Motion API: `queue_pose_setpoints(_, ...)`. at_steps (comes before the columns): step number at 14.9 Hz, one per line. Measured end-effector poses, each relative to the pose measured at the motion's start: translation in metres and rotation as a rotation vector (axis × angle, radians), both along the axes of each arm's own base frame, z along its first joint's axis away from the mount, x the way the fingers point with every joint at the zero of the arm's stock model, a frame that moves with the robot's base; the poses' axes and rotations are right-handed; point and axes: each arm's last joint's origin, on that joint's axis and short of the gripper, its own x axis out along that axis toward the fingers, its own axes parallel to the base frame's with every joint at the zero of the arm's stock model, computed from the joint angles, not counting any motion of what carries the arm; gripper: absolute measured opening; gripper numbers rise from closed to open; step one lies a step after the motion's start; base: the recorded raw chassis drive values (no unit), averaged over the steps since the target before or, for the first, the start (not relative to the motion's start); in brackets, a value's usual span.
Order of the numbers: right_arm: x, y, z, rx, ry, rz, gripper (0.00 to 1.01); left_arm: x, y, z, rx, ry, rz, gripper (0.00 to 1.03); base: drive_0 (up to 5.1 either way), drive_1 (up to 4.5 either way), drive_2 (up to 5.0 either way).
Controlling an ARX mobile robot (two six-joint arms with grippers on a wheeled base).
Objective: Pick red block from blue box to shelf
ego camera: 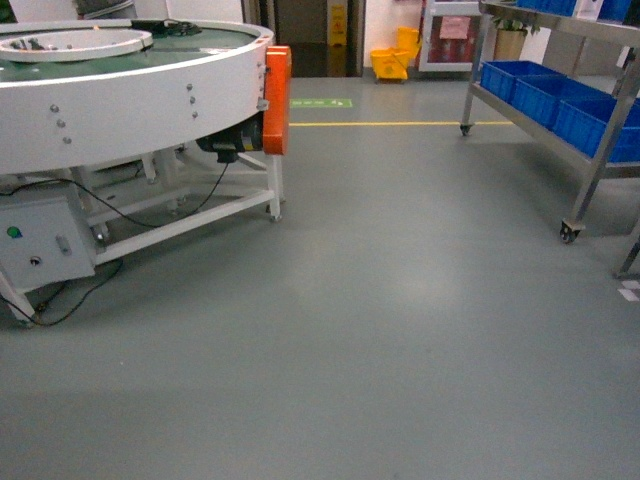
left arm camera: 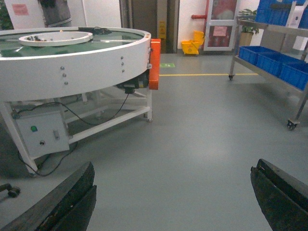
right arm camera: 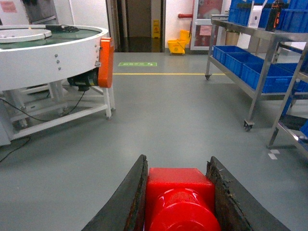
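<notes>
- The right gripper (right arm camera: 179,202) is pinching the red block (right arm camera: 179,199) between its two dark fingers (right arm camera: 126,202), low in the centre of the right wrist view; the stud is facing the camera and the block is sitting squarely between the pads.
- The left gripper (left arm camera: 173,197) is carrying nothing: its fingers (left arm camera: 62,202) are standing wide apart in the bottom corners of the left wrist view, with only grey floor (ego camera: 380,330) between them.
- The blue box is not showing in any view, so the pick looks done and the carry to the shelf (ego camera: 590,140) appears to be the step in hand.
- The shelf is standing at the right edge of the head view, well apart from the robot, with dark blue crates (ego camera: 545,95) filling its lower tier.
- The round conveyor counter (ego camera: 130,80) is occupying the upper left.
- Next, the base probably needs to be turning right and rolling toward the shelf, while the right arm is keeping its grip and finding a free spot between or above the crates.
</notes>
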Motion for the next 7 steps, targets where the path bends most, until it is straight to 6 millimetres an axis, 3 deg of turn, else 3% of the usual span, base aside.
queue_pose_setpoints(7,0.0000,0.0000,0.0000,0.000,0.000,0.000,0.29,0.0000,0.0000,0.0001,0.000,-0.002,0.000,0.98,0.0,4.29,-4.2)
